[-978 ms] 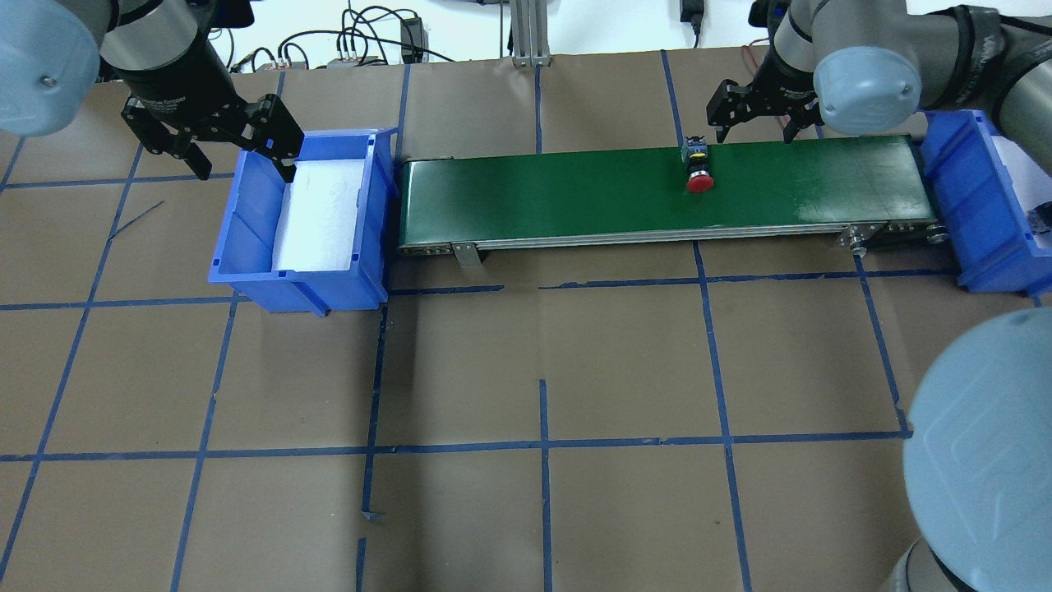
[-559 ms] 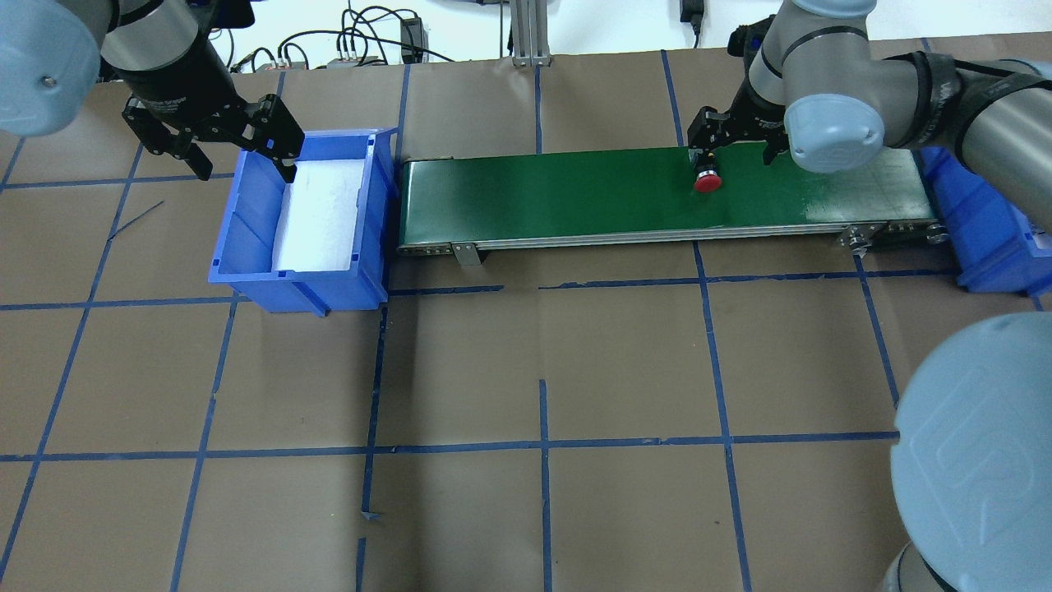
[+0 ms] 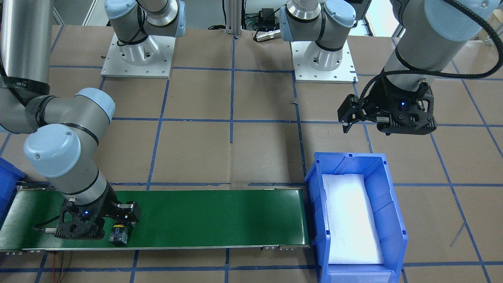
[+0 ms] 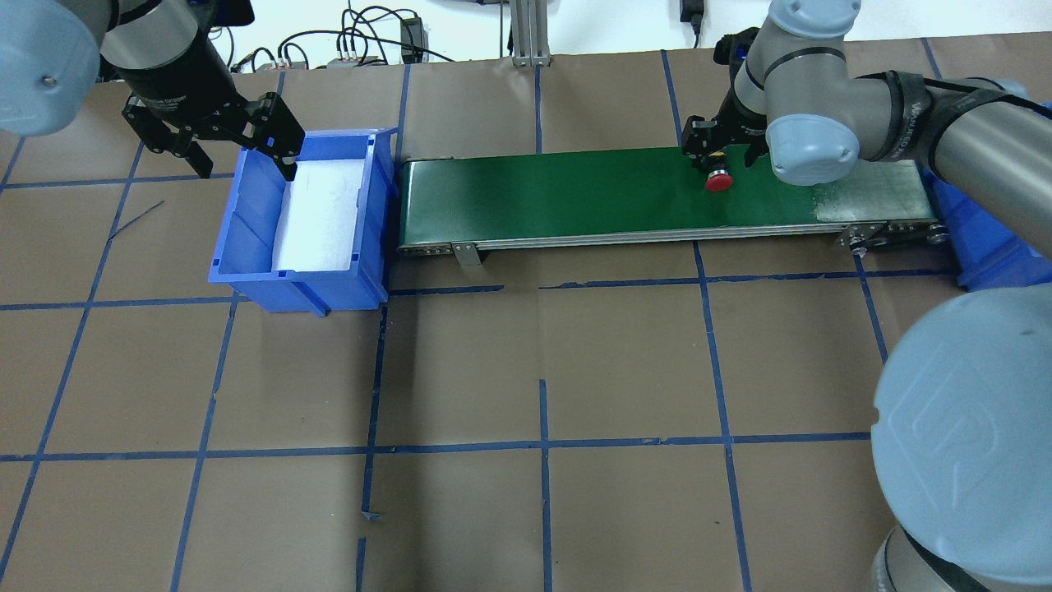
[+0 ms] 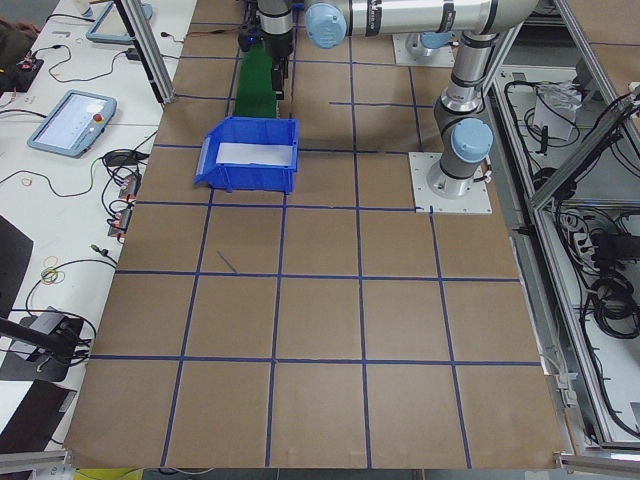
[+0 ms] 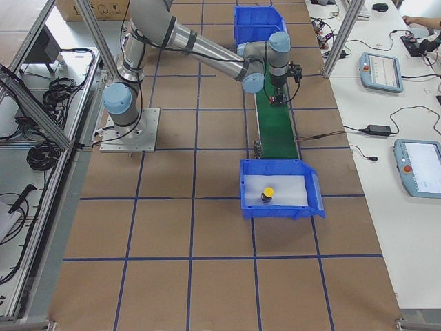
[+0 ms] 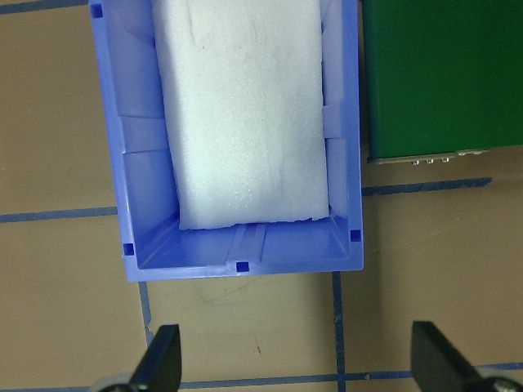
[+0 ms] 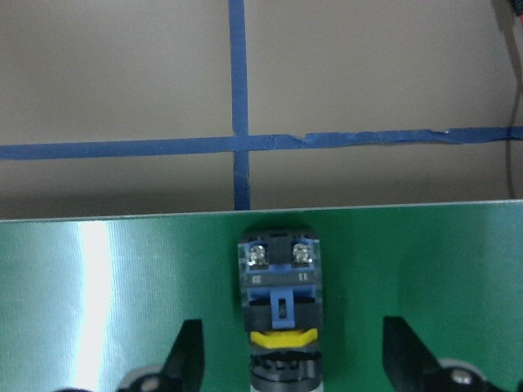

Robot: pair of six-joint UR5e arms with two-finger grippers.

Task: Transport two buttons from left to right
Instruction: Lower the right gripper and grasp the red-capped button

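The red-capped button (image 4: 720,180) lies on its side on the green conveyor belt (image 4: 567,193), toward the belt's right end. My right gripper (image 4: 724,156) is open and straddles it; in the right wrist view the button's body (image 8: 277,286) sits between the two fingers (image 8: 185,358), apart from both. The yellow-capped button (image 6: 267,194) stands on white foam in the right blue bin (image 6: 275,211). My left gripper (image 4: 241,160) is open and empty, hovering over the back edge of the left blue bin (image 4: 246,247).
The left bin (image 7: 139,204) holds only a white foam pad (image 7: 245,114). The right bin (image 4: 986,255) is mostly hidden behind my right arm in the overhead view. Brown paper with blue tape lines covers the table (image 4: 542,370). Cables lie along the back edge.
My right gripper has moved left and down over the belt until it straddles the red-capped button. The button has shifted slightly right along the belt. The left arm has not moved.
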